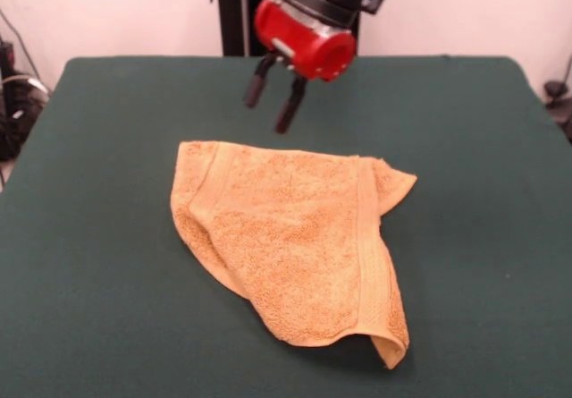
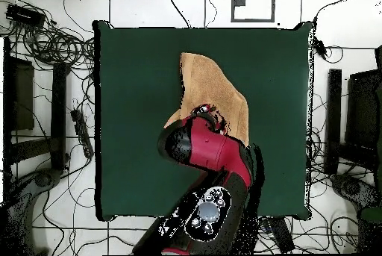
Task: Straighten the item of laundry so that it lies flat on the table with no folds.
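Hovering released above the surface (image 1: 98, 237), my end effector (image 1: 273, 101) sits just inside the towel's (image 1: 295, 246) far edge; towel folded, long axis running away toward the camera.

No readable text, labels or numbers in either view

The orange-tan terry-cloth towel (image 1: 295, 241), the dark green felt-covered table (image 1: 465, 130) and the red and black arm housing (image 1: 304, 36) carry no lettering, brand mark or sign; the round grey disc on the arm (image 2: 210, 210) in the overhead view shows nothing legible
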Available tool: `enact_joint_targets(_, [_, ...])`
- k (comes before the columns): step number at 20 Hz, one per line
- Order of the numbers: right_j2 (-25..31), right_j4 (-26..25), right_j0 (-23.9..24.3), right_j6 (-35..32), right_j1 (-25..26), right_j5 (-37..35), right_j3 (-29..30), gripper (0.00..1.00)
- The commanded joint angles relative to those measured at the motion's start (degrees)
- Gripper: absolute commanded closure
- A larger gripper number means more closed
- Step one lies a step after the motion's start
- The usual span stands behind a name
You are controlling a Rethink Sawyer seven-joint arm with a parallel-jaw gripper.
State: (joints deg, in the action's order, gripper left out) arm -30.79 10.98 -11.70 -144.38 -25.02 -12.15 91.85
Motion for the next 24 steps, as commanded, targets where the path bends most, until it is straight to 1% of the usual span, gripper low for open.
enact_joint_targets(1, [-2.2,5.9,-3.0,-13.0,9.7,-1.4,-6.8,0.00])
enact_joint_targets(2, [-1.8,6.1,-2.8,-12.6,9.9,-1.2,-7.1,0.00])
enact_joint_targets(8, [4.0,6.8,-1.9,-10.7,10.1,3.2,-4.1,0.00])
enact_joint_targets(12, [2.5,8.8,-3.6,-11.7,12.7,1.1,-5.5,0.00])
enact_joint_targets(14, [4.5,9.6,-2.8,-11.5,12.9,1.1,-5.3,0.00])
enact_joint_targets(24, [2.2,14.2,-5.5,-13.1,15.4,-0.2,-6.2,0.00])
